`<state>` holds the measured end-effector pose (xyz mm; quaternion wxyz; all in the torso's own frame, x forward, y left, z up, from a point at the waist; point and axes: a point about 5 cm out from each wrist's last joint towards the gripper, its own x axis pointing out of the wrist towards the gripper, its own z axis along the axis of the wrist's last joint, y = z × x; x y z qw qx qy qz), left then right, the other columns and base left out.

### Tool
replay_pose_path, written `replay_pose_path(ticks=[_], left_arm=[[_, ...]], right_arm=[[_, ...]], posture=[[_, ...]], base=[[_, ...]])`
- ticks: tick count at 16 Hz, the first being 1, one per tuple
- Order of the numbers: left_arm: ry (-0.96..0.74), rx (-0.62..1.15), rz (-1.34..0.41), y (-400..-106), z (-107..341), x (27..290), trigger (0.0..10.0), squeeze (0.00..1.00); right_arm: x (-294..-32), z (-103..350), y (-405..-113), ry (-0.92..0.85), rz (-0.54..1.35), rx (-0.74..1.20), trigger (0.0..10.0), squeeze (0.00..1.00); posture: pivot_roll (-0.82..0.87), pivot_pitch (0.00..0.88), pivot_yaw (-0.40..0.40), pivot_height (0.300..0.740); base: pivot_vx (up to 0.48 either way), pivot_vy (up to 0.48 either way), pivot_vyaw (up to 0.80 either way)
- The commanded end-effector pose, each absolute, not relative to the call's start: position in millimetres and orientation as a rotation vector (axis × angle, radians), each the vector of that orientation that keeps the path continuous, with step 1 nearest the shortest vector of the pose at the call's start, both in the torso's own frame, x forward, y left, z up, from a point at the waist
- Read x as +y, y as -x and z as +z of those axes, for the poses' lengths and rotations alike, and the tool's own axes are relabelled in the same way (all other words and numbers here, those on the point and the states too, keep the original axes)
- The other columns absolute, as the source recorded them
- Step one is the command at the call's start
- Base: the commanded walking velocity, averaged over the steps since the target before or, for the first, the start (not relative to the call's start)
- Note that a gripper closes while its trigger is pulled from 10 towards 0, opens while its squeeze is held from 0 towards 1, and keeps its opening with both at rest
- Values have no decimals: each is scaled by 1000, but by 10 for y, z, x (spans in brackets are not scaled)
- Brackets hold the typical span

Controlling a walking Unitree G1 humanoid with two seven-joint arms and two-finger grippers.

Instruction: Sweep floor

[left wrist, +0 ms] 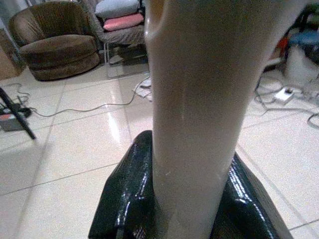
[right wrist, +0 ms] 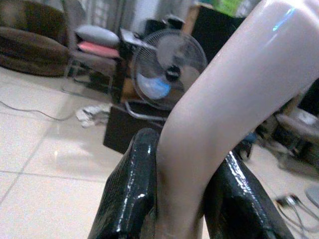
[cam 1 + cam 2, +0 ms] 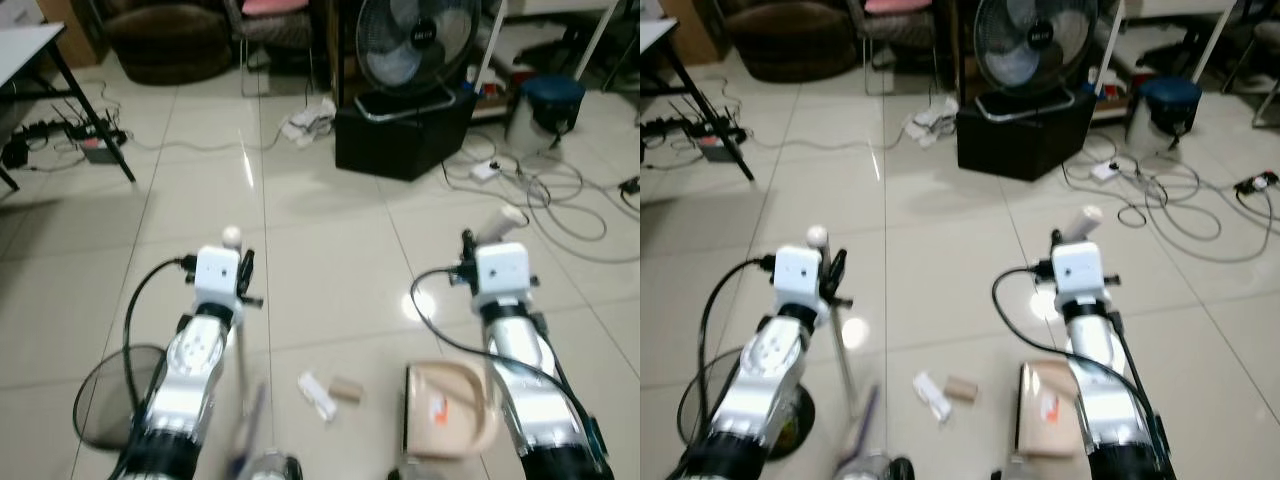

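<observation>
Two grippers clamped tight: left gripper [image 3: 243, 268] pinches the broom handle [image 1: 194, 114], right gripper [image 3: 470, 248] the dustpan [image 3: 450, 408] handle, flanking the floor scraps [image 3: 330, 392] for scooping.

Glossy glazed floor tiles [image 3: 330, 250] are seen; smooth beige plastic forms the dustpan [image 3: 450, 405], and glossy black fingers [image 2: 130, 194] are shown.

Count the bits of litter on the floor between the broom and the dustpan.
2: a white scrap nearer the broom, and a brown cardboard piece just beside it, nearer the dustpan. The arms may hide more.
</observation>
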<state>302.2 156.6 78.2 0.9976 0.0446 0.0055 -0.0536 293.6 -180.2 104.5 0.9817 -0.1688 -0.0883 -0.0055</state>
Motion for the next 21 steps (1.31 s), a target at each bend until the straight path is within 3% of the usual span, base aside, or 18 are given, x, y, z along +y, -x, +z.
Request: replay_pose_path(ticks=[1,4,9,14,17,21], left_arm=[[-70,-36,-105,-3090,859,1554,10000,0],[-39,-41,-54,-3102,799,1511,10000,0],[-70,-47,-117,-3125,691,1305,10000,0],[23,-61,-201,-3152,709,1096,10000,0],[143,-42,-298,-3143,720,945,10000,0],[277,-125,-284,-3293,1007,906,10000,0]], right_arm=[[-1693,1150,-2997,338,35,-276,10000,0],[-1564,1011,-3022,371,116,-285,10000,0],[-1068,780,-3086,385,259,-241,10000,0],[-849,734,-3106,327,281,-230,10000,0],[-878,682,-3091,277,242,-203,10000,0],[-1039,686,-3108,199,167,-198,10000,0]], posture=[[6,166,76,740],[28,199,45,740],[37,234,39,740],[64,254,37,740],[59,250,40,740],[49,221,44,740]], base=[[0,0,0],[0,0,0],[0,0,0],[0,0,0],[0,0,0],[0,0,0]])
